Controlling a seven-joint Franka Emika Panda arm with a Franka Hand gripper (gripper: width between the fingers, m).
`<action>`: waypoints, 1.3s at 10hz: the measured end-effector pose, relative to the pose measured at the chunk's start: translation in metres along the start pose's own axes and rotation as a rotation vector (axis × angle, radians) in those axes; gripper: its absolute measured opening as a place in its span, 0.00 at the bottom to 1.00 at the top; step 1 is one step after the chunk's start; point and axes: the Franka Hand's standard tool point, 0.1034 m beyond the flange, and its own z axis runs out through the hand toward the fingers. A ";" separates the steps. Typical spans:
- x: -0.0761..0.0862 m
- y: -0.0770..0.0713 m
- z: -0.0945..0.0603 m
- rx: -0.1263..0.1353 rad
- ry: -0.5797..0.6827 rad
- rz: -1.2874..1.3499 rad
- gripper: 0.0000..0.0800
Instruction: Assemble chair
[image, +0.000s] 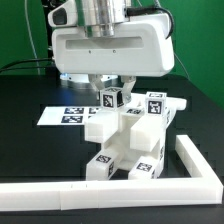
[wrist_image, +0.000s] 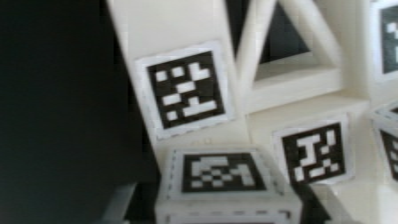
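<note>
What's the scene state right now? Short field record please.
gripper: low over the chair, fingers either side of a tagged cube-topped post
grip: unclear whether it is closed on the post
chair: white, tagged, standing on the black table
rail: white L-shaped, along the near edge and the exterior view's right, close to the chair
marker board: flat behind the chair

Open black table (image: 25, 110) across the left of the exterior frame, free for passage. Bounded low in the frame by the white border rail (image: 60, 192), turning up the right edge. Centre crowded by the chair (image: 125, 140), posts rising under the gripper (image: 108, 88). Behind it, flat marker board (image: 62, 114), no hindrance. In the wrist view, filled close by tagged chair faces (wrist_image: 187, 85); dark gap at far left.
</note>
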 end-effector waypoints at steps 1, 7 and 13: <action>0.000 0.000 0.000 -0.001 -0.001 0.044 0.34; 0.001 -0.002 0.002 -0.003 -0.011 0.708 0.34; 0.013 -0.002 0.001 0.018 -0.016 1.273 0.34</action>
